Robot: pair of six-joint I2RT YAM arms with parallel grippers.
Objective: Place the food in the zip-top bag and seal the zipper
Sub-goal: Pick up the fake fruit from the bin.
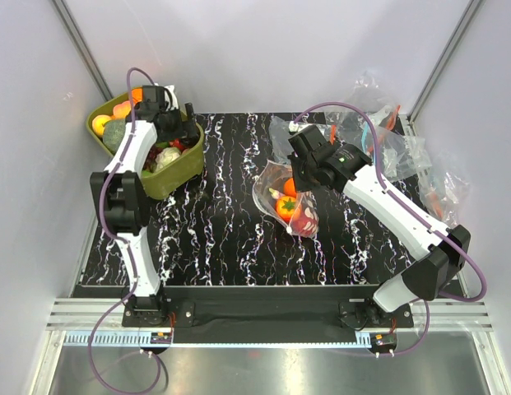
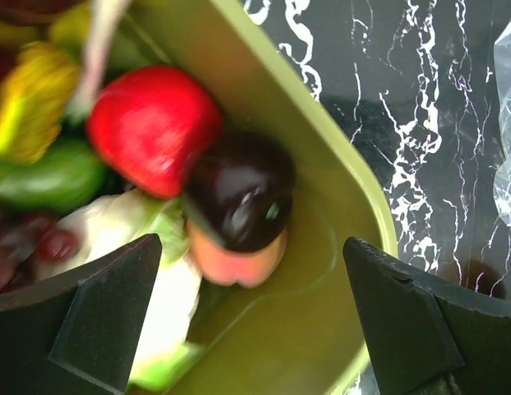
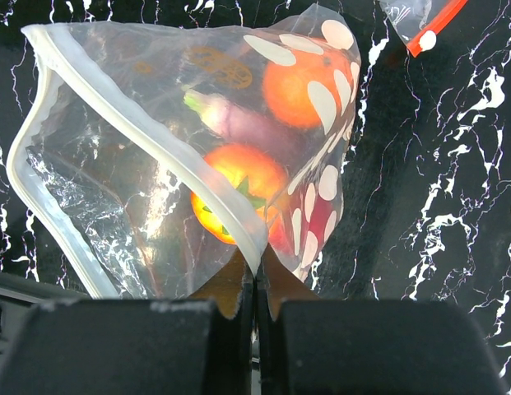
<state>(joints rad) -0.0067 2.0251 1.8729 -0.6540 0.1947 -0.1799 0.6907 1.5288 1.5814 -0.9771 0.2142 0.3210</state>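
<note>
My right gripper (image 3: 257, 276) is shut on the zipper (image 3: 156, 146), the white strip edging the dotted clear zip-top bag (image 3: 99, 189), and holds its mouth up and open at mid-table (image 1: 288, 202). Inside the bag lie an orange fruit (image 3: 300, 86), an orange piece with a green stalk (image 3: 239, 177), a pale purple piece (image 3: 255, 127) and a red one (image 3: 317, 222). My left gripper (image 2: 255, 329) hangs open over the olive-green tub (image 2: 321, 313) at the back left (image 1: 177, 177), holding nothing. Beneath it sit a red fruit (image 2: 152, 127), a dark purple piece (image 2: 243, 193) and a peach-coloured piece (image 2: 239, 259).
The tub also holds green, yellow and white-green pieces (image 2: 41, 164). Clear undotted bags with orange strips (image 1: 387, 132) are heaped at the back right corner of the black marbled table (image 1: 222, 239). One orange strip (image 3: 436, 25) lies just beyond the dotted bag.
</note>
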